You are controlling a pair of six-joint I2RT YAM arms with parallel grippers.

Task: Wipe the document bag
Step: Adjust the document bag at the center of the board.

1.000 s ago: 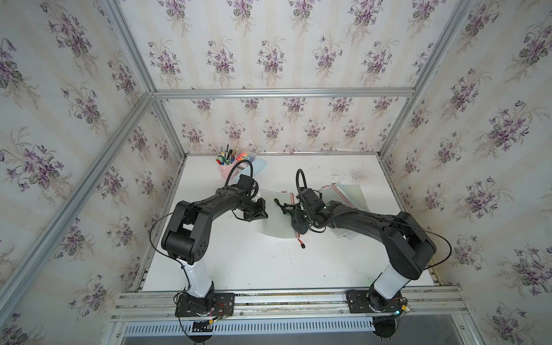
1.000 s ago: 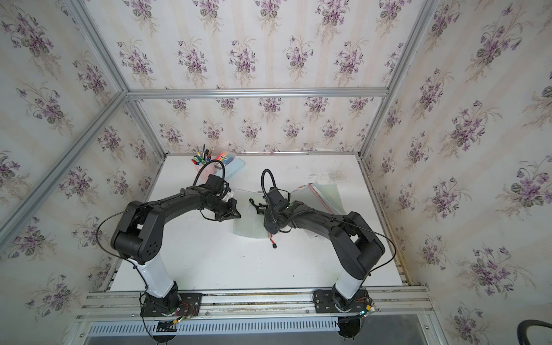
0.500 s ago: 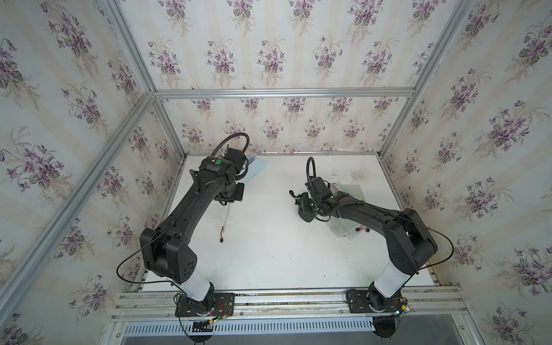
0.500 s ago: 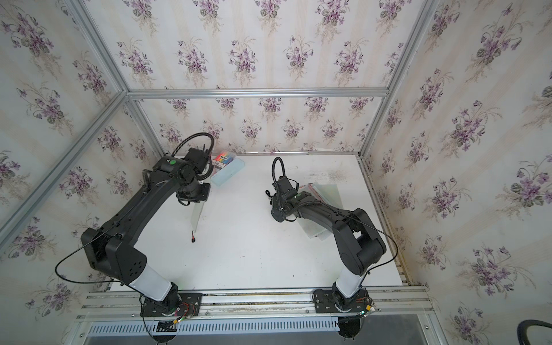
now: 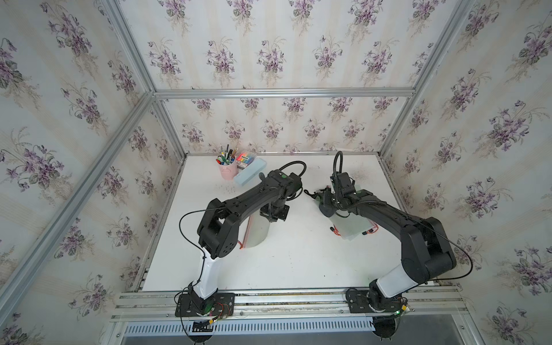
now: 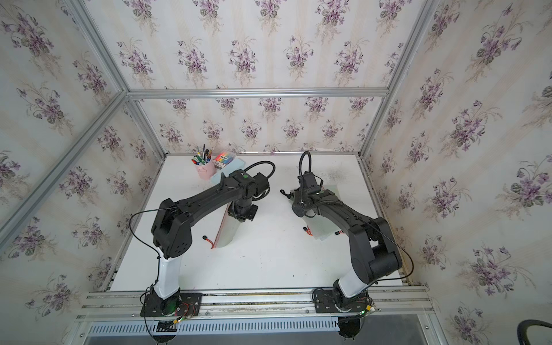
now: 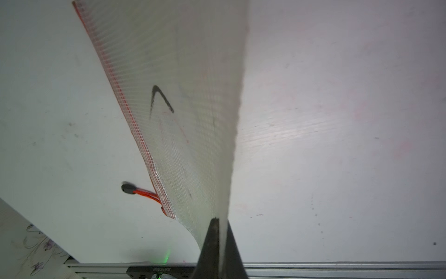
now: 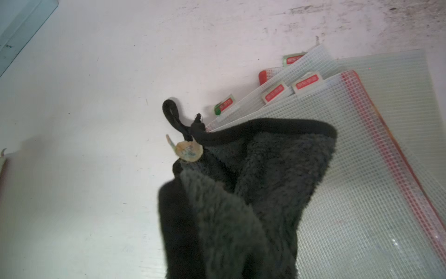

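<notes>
The document bag (image 7: 183, 96), a see-through mesh pouch with a red zip edge, was held by one edge in the left claw (image 7: 217, 225), which was pinched tight on it, above the left half of the white table (image 5: 298, 263). A black cloth (image 8: 253, 181) was clamped in the right claw (image 5: 318, 195), over a pile of similar bags (image 8: 362, 169).

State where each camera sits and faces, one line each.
Top views: high in front, looking down on table; both arms show.
Left wrist: on left arm, looking past the left tool at its document bag.
Right wrist: on right arm, facing stacked bags past the black cloth hiding right tool.
Shared: both top views show that bag.
</notes>
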